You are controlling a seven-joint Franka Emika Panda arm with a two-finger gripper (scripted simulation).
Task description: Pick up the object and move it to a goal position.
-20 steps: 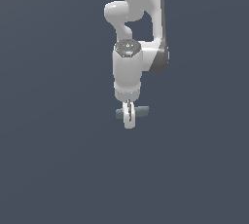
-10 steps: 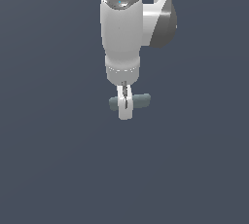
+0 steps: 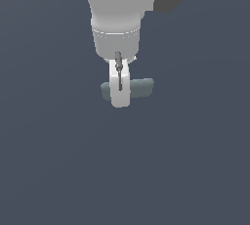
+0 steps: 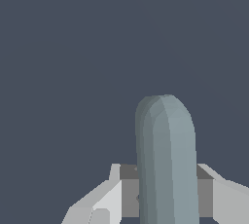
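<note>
In the exterior view, the small matte grey-teal bar with rounded ends (image 3: 140, 88) lies crosswise behind the white robot gripper (image 3: 120, 97). One rounded end pokes out on the exterior view's left of the near finger, and a longer stretch shows on the exterior view's right. The fingers come straight down from the bulky white wrist above and sit near the bar's middle, probably so the weight balances on both sides and the bar does not tip in the grasp.

The bar hangs against plain dark grey-blue background, with no surface or shadow visible beneath it, so I judge it is lifted clear and in transit; no goal marker is visible.

In the wrist view, the bar (image 4: 168, 159) runs out between the two white fingers (image 4: 104, 201), one on each flank, each finger touching or very nearly touching its side. The jaws are drawn in to the bar's narrow width and clamp it across its short dimension, which gives the firmest hold on an elongated piece.
</note>
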